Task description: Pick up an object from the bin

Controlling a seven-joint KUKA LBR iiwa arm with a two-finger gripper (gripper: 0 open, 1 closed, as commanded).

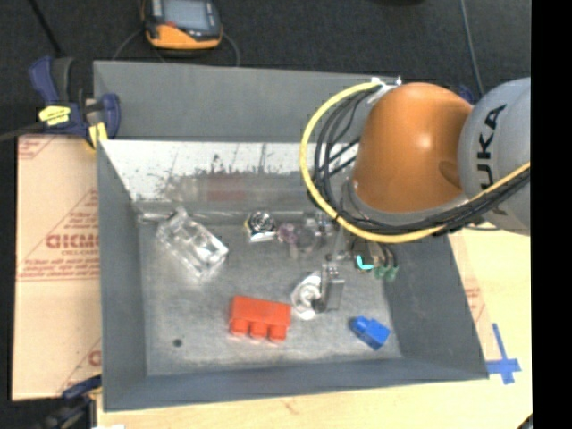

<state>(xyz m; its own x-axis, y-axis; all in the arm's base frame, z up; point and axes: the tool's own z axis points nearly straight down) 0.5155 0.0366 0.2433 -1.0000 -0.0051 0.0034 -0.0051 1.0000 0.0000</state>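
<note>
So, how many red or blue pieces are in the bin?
2. A red block lies midway along the front wall; a small blue piece lies near the front right corner. The arm may hide others.

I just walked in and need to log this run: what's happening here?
The arm's gripper is down in the grey bin, right beside a small whitish rounded piece near the middle. A red block, a blue piece, a clear plastic item and a small shiny part lie loose around it. Nothing looks lifted yet.

Grey bin (161, 347) w/ clear block (190, 244), red brick (260, 318), blue bit (370, 332), metal clip (260, 226).
</note>
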